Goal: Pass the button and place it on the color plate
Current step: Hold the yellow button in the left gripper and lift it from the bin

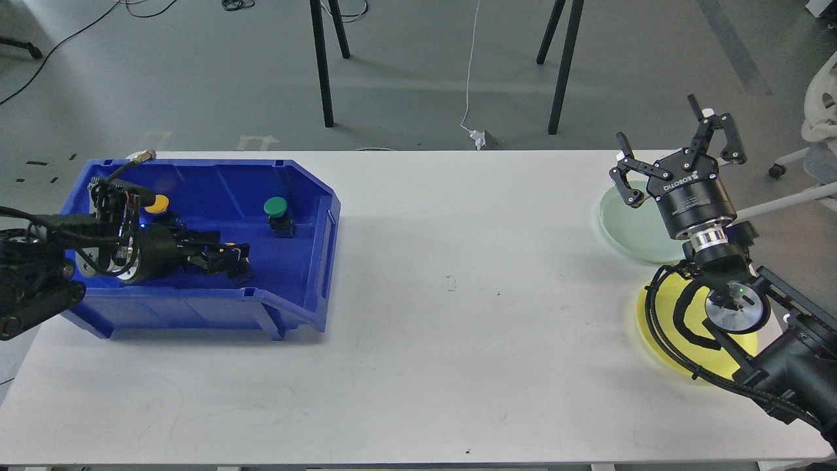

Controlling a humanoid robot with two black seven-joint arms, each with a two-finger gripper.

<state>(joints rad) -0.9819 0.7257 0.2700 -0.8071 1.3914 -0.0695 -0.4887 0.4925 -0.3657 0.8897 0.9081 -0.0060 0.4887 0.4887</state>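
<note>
The yellow plate (pixel 660 330) is lying nearest, at the desk's (pixel 418 314) right edge, partly hidden by the right arm. At the left edge, the blue bin (pixel 307 261) is sitting with the left gripper (pixel 232 257) reaching inside it; its fingers are too dark to tell whether they are apart or together. Farther back in the bin, a yellow button (pixel 157 204) and a green button (pixel 276 208) are standing well apart. Toward the far right corner, the pale green plate (pixel 621 219) is resting, the right gripper (pixel 677 140) hanging above it with fingers spread wide.
</note>
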